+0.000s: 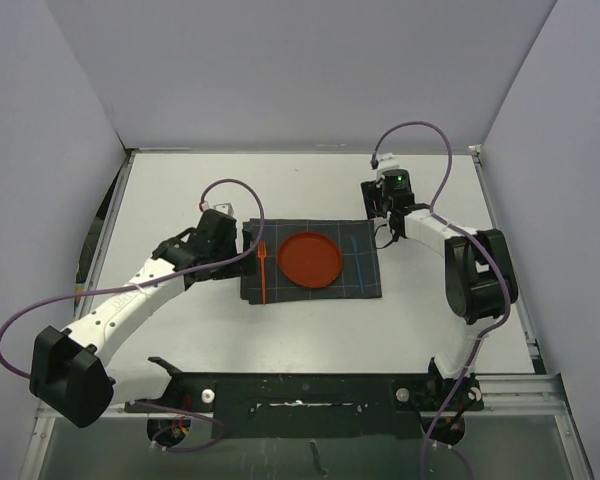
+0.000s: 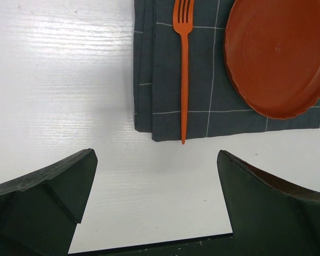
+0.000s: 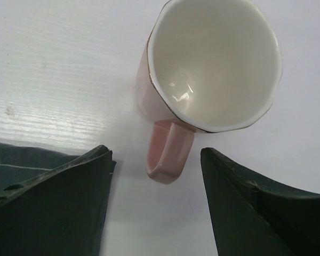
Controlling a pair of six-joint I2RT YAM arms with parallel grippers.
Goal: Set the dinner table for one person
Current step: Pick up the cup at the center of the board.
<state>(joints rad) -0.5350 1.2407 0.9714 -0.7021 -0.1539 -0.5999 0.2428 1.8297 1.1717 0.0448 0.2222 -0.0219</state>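
Ahead of the left gripper (image 2: 156, 154), jaws wide apart and empty, an orange fork (image 2: 183, 69) and a red plate (image 2: 280, 53) lay on the grid mat (image 2: 165, 85). The white desk (image 2: 58, 80) lay beneath. The right gripper (image 3: 154, 151), jaws apart, had the handle of a pink mug (image 3: 213, 58) between its fingers.
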